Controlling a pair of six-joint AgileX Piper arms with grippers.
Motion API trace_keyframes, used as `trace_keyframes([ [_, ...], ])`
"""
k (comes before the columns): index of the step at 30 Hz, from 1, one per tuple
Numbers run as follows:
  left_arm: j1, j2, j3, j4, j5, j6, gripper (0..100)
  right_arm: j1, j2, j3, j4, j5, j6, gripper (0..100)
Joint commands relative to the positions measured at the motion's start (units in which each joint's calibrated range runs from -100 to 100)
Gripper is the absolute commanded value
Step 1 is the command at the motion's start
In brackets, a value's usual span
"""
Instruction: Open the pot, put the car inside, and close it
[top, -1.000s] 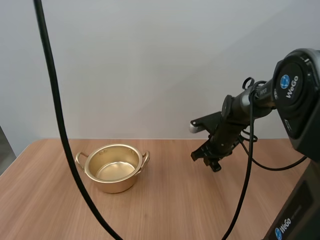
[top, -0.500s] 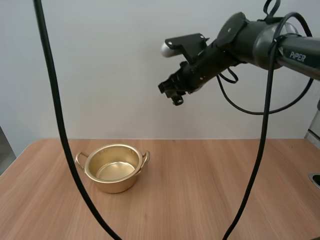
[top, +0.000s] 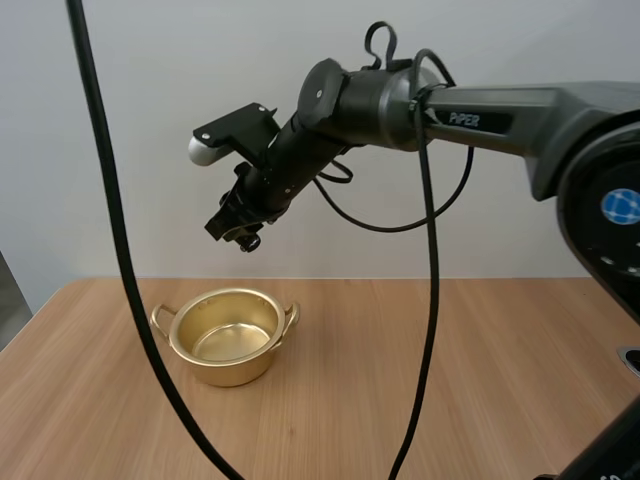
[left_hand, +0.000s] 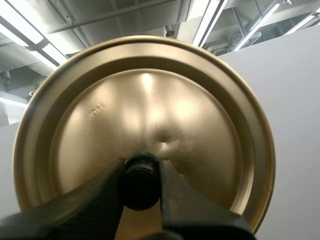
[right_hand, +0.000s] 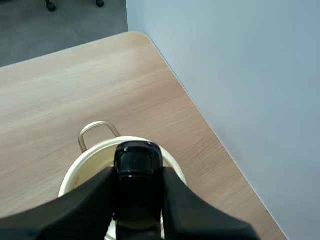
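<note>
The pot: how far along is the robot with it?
Done: the pot is open, its lid pinched by the knob in the left fingers. In hand: the right fingers hold a black car above the pot. Left: drop it in, replace the lid.

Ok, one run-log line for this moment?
right tool: shut on small black car, above open gold metal pot | left tool: shut on black knob of round gold lid | status: car not in pot

Robotics lab setup: wood-grain table (top: 450, 380) against a plain wall (top: 330, 60), PiPER arm (top: 500, 100) above.
</note>
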Motion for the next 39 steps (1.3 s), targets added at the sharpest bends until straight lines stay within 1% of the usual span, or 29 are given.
trace_keyframes([
  [1, 0.29, -0.30, -0.05, -0.13, 0.24, 0.27, 0, 3.02, 8.60, -0.08, -1.01, -4.82, -0.08, 0],
  [4, 1.00, -0.44, -0.05, -0.23, 0.37, 0.27, 0, 4.00, 13.29, -0.08, -2.58, -4.82, -0.08, 0],
  [7, 1.35, -0.44, -0.05, -1.72, 0.82, 0.27, 0, 4.46, 17.74, -0.08, -2.35, -4.82, -0.08, 0],
  [12, 1.35, -0.44, -0.05, -2.25, 0.94, 0.27, 0, 4.46, 24.41, -0.08, -4.21, -4.64, -0.08, 0],
  [17, 1.35, -0.44, -0.05, -2.37, 0.94, 0.27, 0, 4.46, 28.74, -0.08, -5.32, -6.30, -0.08, 0],
  [21, 1.35, -0.44, -0.05, -2.37, 0.94, 0.27, 0, 4.46, 30.39, -0.08, -5.32, -7.90, -0.69, 0],
  [31, 1.35, -0.44, -0.05, -2.37, 2.00, 0.27, 0, 4.46, 30.64, -0.08, -4.96, -8.34, -1.76, 0],
  [32, 1.35, -0.44, -0.05, -2.37, 2.00, 0.27, 0, 4.46, 30.64, -0.08, -4.96, -8.34, -1.76, 3],
  [34, 1.35, -0.44, -0.05, -2.37, 2.00, 0.27, 0, 4.46, 30.75, -0.08, -4.42, -8.34, -1.76, 25],
  [36, 1.35, -0.44, -0.05, -2.37, 2.16, 0.27, 0, 4.46, 30.75, -0.08, -3.71, -8.58, -1.76, 49],
  [37, 1.35, -0.44, -0.05, -2.37, 2.16, 0.27, 0, 4.46, 30.75, -0.08, -3.59, -8.58, -1.76, 59],
  [38, 1.35, -0.44, -0.05, -2.37, 2.35, 0.27, 0, 4.46, 30.75, -0.08, -3.59, -8.58, -1.76, 66],
  [39, 1.35, -0.44, -0.05, -2.37, 2.74, 0.27, 0, 4.46, 30.75, -0.08, -3.59, -8.58, -1.76, 69],
])
